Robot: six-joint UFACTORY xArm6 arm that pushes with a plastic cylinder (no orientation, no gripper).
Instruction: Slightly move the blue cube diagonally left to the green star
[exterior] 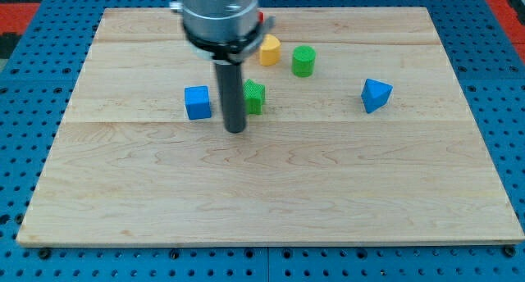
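The blue cube point(197, 102) sits on the wooden board point(271, 192), left of centre. The green star point(255, 97) lies to its right, partly hidden behind the rod. My tip point(235, 130) rests on the board between the two, slightly nearer the view's bottom, close to the star's lower left and about a cube's width right of the blue cube. It touches neither that I can tell.
A yellow block point(269, 50) and a green cylinder point(303, 61) sit near the view's top centre. A blue triangular block point(376, 94) lies at the right. A red block point(262, 20) peeks out behind the arm's body.
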